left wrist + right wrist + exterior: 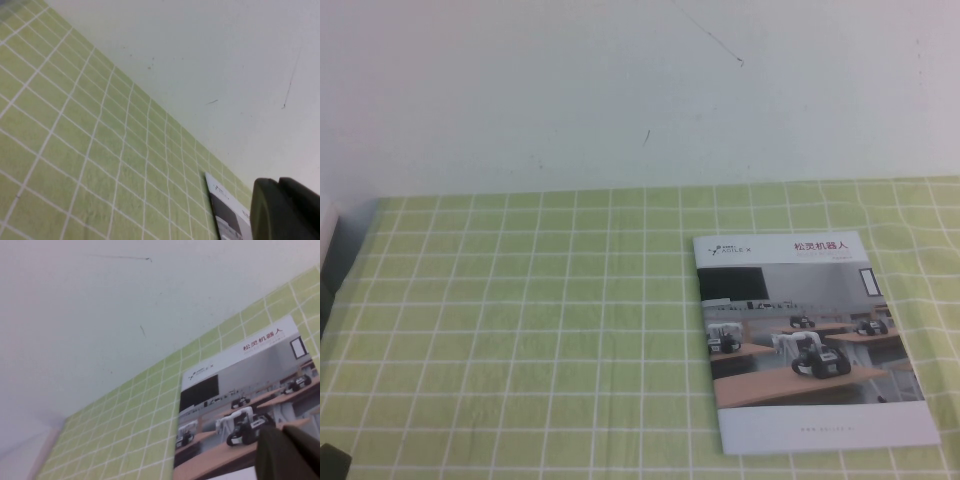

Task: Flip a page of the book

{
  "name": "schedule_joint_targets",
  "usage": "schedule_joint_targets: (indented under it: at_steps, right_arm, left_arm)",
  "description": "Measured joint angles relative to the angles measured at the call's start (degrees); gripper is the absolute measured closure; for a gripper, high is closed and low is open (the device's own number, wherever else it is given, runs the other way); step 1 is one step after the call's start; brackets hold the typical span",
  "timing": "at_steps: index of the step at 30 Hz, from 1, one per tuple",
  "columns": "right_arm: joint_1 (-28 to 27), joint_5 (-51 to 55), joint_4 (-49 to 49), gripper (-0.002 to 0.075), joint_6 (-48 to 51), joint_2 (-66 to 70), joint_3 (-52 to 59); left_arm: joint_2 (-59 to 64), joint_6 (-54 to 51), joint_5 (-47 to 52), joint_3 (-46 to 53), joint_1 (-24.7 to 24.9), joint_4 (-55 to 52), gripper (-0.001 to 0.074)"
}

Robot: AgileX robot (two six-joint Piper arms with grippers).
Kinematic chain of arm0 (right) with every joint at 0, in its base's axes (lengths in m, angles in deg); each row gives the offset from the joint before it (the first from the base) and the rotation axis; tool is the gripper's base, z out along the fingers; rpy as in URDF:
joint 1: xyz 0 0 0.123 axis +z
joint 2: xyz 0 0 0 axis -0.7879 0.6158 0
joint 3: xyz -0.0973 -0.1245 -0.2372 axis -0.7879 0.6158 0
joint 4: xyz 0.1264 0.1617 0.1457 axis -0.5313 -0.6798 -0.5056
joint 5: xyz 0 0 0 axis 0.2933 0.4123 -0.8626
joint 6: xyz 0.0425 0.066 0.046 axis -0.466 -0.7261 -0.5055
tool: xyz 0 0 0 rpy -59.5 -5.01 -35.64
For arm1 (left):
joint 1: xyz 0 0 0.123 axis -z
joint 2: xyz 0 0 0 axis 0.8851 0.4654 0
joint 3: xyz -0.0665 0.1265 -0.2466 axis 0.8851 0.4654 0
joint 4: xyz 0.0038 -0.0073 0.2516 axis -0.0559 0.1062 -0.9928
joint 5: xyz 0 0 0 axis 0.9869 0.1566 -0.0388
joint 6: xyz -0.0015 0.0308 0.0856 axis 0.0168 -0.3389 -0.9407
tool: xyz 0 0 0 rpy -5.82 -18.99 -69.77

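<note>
Book [240, 395] beyond right gripper [290, 452] (jaws closed)

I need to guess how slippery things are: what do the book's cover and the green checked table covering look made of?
The book: apparently thin glossy coated paper, its printed page lying flat with a slight sheen. The table covering: probably matte woven cloth, softly textured with white grid lines; vinyl can't be excluded.

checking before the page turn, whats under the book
The closed book lies flat on the green checked cloth; whatever is directly beneath is covered. The left gripper and shut right gripper hover apart.
</note>
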Motion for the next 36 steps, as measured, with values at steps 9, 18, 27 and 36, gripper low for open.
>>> schedule_joint_targets:
  at_steps: [9,18,27,36]
  right_arm:
    - [0.0,0.64,1.15,0.0728,12.93,2.16,-1.96]
    - [0.0,14.38,13.43,0.0728,31.3,22.74,-20.63]
    - [0.0,21.87,24.5,0.0728,38.73,34.19,-27.68]
    - [0.0,21.04,25.73,0.0696,33.43,44.33,-33.86]
  left_arm:
    - [2.4,-10.26,7.79,-9.98,0.0,-2.77,0.0738]
    - [28.24,-21.0,26.71,-33.0,0.0,-21.62,0.0738]
    - [48.62,-38.37,29.98,-45.33,1.57,-8.76,0.0738]
    - [66.27,-44.19,20.0,-49.83,17.34,-5.59,0.0738]
